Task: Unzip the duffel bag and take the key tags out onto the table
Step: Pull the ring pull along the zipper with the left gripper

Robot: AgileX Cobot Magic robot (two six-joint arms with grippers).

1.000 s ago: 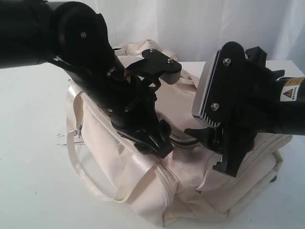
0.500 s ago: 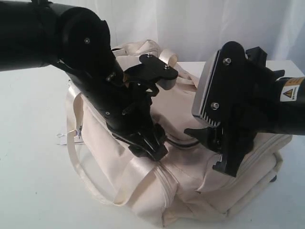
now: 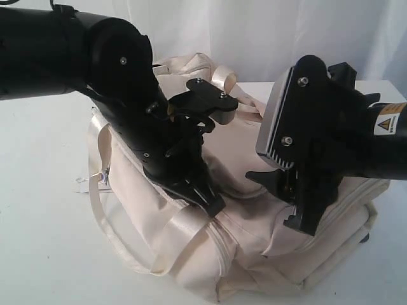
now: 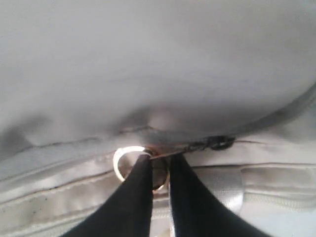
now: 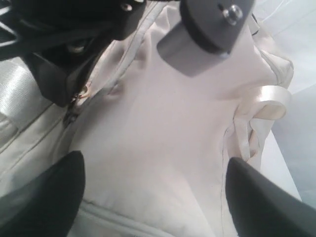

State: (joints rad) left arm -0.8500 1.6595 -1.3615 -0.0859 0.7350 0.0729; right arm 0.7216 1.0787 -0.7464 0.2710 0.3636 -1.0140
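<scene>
Duffel bag [image 3: 245, 149] of cream fabric sits in the middle of the white table [image 3: 38, 210], with a shiny strap handle [image 3: 184, 235] looping down its near left side. The left gripper [image 4: 160, 165] is down on the bag's top seam, left of centre. Its two black fingers [image 4: 140, 197] are drawn almost together, with only a thin slit between them, and they pinch the zipper's metal ring pull [image 4: 123, 159]. The right gripper [image 5: 153, 197] hangs over the right half of the bag with its fingers [image 5: 49, 197] spread wide, gripping nothing, and plain fabric lies beneath them. The two grippers are near each other but apart.
</scene>
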